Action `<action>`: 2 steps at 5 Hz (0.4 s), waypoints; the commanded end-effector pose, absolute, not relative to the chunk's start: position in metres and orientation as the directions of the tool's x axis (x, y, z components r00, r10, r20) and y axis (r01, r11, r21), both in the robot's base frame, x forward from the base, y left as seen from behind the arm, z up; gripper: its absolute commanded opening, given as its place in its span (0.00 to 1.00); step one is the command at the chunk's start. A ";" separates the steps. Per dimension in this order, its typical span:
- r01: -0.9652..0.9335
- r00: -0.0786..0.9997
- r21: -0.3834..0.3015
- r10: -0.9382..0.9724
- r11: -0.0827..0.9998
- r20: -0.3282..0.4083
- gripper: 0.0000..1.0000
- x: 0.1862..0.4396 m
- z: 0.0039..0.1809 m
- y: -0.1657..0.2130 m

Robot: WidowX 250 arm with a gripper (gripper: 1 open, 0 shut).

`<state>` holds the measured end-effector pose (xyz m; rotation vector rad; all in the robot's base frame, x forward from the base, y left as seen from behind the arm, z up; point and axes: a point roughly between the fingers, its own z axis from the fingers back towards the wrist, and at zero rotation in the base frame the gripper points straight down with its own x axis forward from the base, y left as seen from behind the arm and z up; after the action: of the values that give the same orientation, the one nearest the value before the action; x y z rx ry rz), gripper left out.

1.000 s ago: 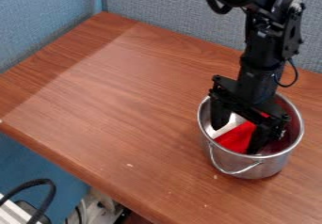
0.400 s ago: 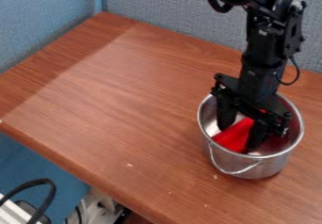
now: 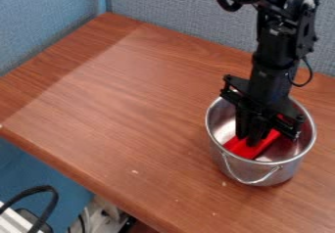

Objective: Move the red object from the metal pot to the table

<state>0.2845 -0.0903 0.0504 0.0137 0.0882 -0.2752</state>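
We count one metal pot, one red object and one end effector. The end effector points straight down inside the pot, jaws narrowed onto the red object — which sits within the pot. The pot stands on the wood-grain counter; a blue wall rises behind it.

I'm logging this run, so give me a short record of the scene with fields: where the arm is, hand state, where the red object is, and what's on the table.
arm: reaching straight down into the metal pot
hand: shut on the red object
red object: inside the pot, not yet lifted out
pot: upright near the right front edge of the table
task stage: grasp made, transfer not begun
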 end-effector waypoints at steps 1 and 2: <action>0.272 0.962 0.006 -0.272 0.962 -0.021 0.00 0.289 0.075 -0.091; 0.271 0.962 0.014 -0.270 0.963 -0.025 0.00 0.286 0.079 -0.090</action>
<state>0.2819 -0.0877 0.0604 0.0249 0.0862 -0.2688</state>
